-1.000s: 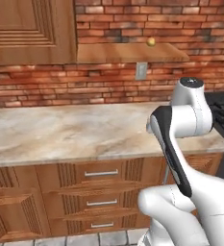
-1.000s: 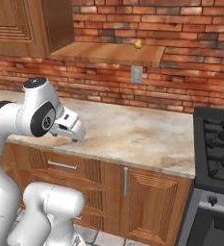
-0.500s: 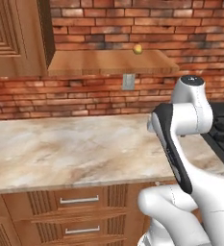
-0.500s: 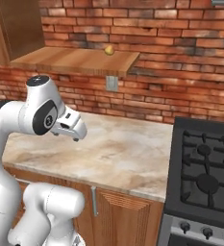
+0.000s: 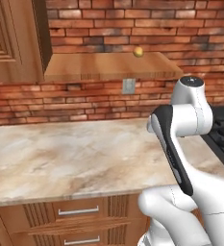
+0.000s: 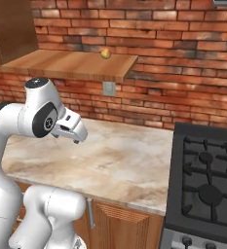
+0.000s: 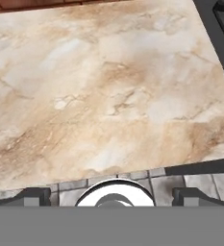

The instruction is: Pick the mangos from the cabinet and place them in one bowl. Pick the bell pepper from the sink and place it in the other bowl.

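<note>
One mango [image 5: 138, 51], on cabinet [image 5: 17, 43] shelf

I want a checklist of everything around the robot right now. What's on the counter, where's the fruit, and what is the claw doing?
Surface: marble counter, bare where it shows.
Job's things: one small yellow mango sits on the wooden shelf board of the cabinet, near the brick wall. Bowls, pepper and sink: nothing seen.
Clutter: nothing seen.
Claw: claw is open and holds nothing; it hangs above the counter, well below the shelf and far from the mango.
Cables: nothing seen.
Surroundings: red brick wall, a grey wall outlet under the shelf, a black cooktop to the robot's right, wooden drawers with metal handles below the counter.
</note>
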Tool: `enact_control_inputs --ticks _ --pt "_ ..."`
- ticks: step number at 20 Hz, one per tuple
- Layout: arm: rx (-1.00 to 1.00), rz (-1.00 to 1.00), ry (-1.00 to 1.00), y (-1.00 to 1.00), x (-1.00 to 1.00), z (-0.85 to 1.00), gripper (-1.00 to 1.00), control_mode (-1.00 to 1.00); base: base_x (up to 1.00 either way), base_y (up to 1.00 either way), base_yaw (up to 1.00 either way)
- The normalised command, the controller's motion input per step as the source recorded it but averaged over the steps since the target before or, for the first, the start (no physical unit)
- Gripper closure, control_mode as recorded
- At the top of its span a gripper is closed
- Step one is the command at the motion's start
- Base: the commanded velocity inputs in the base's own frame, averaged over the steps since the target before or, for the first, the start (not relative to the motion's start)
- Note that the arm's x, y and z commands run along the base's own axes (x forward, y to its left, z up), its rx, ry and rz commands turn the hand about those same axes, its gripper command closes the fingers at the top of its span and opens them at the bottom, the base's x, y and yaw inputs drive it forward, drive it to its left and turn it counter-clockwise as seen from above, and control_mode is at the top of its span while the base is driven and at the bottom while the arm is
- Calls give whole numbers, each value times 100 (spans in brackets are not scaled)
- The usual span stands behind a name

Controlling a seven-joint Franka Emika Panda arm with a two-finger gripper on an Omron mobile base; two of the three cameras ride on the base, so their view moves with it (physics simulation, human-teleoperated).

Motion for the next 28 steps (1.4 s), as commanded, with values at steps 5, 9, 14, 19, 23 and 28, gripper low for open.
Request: enact_control_inputs --ticks 5,9,14,19,23,28 --pt "0 0 0 0 0 0 -100 100 49 0 -3" --pt "0 0 0 0 0 0 -100 100 47 0 -3" --pt "0 0 0 0 0 0 -100 100 27 0 -1" --pt "0 0 0 0 0 0 -100 100 2 0 0" --pt "0 0 0 0 0 0 -100 100 0 0 0" --pt "0 0 -1 0 -5 2 -100 -100 0 0 0"
